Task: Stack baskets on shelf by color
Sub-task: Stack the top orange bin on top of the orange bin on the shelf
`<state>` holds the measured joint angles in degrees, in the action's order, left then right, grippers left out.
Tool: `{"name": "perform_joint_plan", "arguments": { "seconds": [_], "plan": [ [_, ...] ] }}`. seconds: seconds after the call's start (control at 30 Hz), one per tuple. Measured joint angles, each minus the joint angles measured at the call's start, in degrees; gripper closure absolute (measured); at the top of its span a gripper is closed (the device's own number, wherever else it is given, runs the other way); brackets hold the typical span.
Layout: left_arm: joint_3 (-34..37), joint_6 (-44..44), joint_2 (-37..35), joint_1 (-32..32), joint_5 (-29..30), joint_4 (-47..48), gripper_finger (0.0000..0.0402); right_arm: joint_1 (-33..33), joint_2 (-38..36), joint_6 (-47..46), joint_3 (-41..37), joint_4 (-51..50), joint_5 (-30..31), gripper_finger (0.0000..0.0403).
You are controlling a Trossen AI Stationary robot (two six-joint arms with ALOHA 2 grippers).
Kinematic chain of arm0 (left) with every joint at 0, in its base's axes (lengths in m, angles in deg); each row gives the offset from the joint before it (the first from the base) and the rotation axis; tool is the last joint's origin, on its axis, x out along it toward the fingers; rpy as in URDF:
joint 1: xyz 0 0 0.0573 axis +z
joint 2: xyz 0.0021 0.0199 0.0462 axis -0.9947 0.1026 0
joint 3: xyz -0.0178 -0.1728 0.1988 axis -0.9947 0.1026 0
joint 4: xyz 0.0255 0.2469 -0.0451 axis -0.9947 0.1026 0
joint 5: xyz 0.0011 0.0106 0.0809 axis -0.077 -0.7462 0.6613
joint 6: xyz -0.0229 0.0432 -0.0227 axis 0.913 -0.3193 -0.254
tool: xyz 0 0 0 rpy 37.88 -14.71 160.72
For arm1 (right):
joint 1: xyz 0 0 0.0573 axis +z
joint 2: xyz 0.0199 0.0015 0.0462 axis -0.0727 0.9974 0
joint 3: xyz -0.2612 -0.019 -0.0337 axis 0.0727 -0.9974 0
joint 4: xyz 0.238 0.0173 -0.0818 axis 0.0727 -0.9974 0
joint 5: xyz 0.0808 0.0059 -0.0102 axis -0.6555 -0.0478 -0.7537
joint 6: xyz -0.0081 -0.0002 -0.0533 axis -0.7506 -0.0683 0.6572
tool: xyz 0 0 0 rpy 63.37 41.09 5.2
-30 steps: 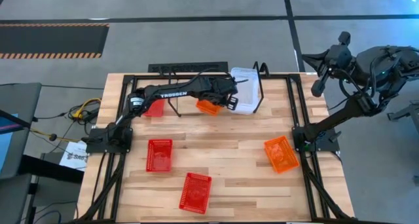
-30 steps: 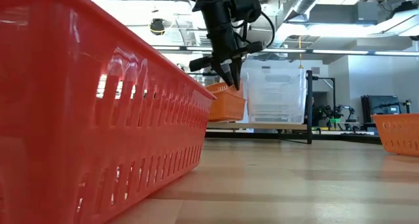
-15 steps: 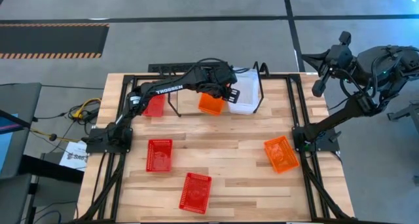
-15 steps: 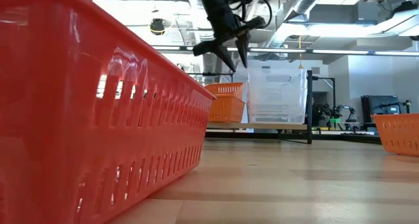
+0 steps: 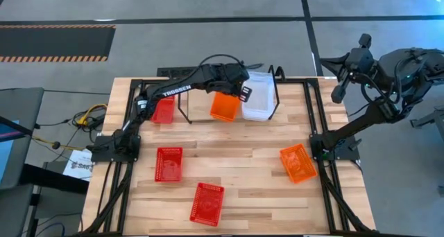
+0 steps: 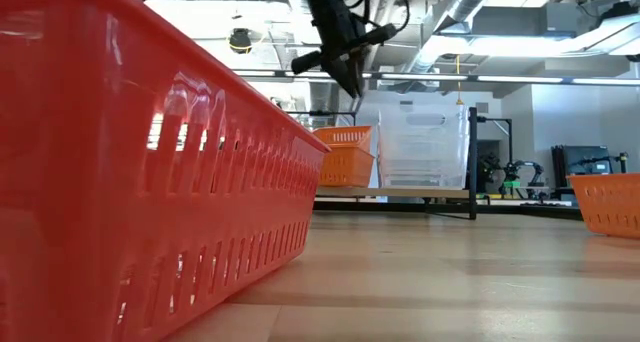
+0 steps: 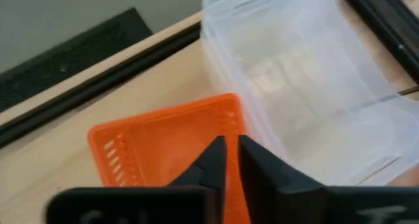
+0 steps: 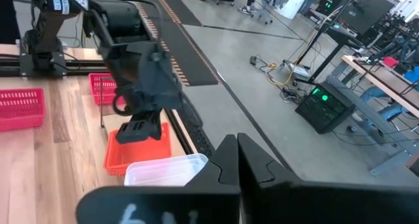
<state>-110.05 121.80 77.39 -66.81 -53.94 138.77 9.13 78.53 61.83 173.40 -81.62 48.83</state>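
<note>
While both of my claws are clenched on nothing, the nearest things to the front edge of the desk (image 5: pixel 257 195) are two red baskets: one (image 5: pixel 207 203) close to the front, the other (image 5: pixel 169 163) a little farther back and toward my left arm's base. In the low view a red basket wall (image 6: pixel 150 182) fills the near side.

Over by my right arm's base an orange basket (image 5: pixel 297 162) lies askew on the desk, apart from the rest.

Farther back, along the desk's far edge, stands the shelf (image 5: pixel 277 75) of thin black rod. Two baskets sit on it, with a red one (image 5: pixel 164 110) on the desk just past its left end: an orange one (image 5: pixel 224 107) in the middle, and a clear one (image 5: pixel 258 98) just beside it at the right end. From table height, the orange basket (image 6: pixel 345 154) and the taller clear basket (image 6: pixel 420 142) stand side by side.

My left claw (image 5: pixel 240 92) hangs above the shelf, over the line where the orange and clear baskets meet, fingers pressed nearly together and well clear of both. My left wrist camera looks past those fingers (image 7: pixel 216 157) down onto the orange basket (image 7: pixel 150 145) and the clear one (image 7: pixel 301 86).

My right claw (image 5: pixel 338 91) waits folded up off the desk's right side, its fingers (image 8: pixel 226 152) closed tight.
</note>
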Motion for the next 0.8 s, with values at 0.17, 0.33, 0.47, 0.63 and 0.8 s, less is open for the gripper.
{"name": "perform_joint_plan", "arguments": {
  "seconds": [0.17,0.33,0.47,0.63,0.8],
  "plan": [
    [0.2,0.3,0.7,1.2,1.8,2.8,0.0399,0.0,0.0,-0.2,0.0,0.0,0.0,0.0397],
    [0.1,-0.3,0.6,2.4,1.8,2.7,0.0401,0.0,0.1,-0.2,0.0,0.0,0.0,0.0399],
    [0.1,-1.5,0.6,2.8,0.7,2.6,0.0401,0.0,0.0,-0.2,0.0,0.0,0.0,0.0400],
    [0.1,-2.3,0.6,2.9,0.3,2.6,0.0401,0.0,0.5,-0.8,0.0,0.0,0.0,0.0397],
    [0.1,-3.8,1.0,3.1,-0.4,2.5,0.0401,0.0,1.0,-0.8,0.0,0.0,0.0,0.0400]
  ]
}}
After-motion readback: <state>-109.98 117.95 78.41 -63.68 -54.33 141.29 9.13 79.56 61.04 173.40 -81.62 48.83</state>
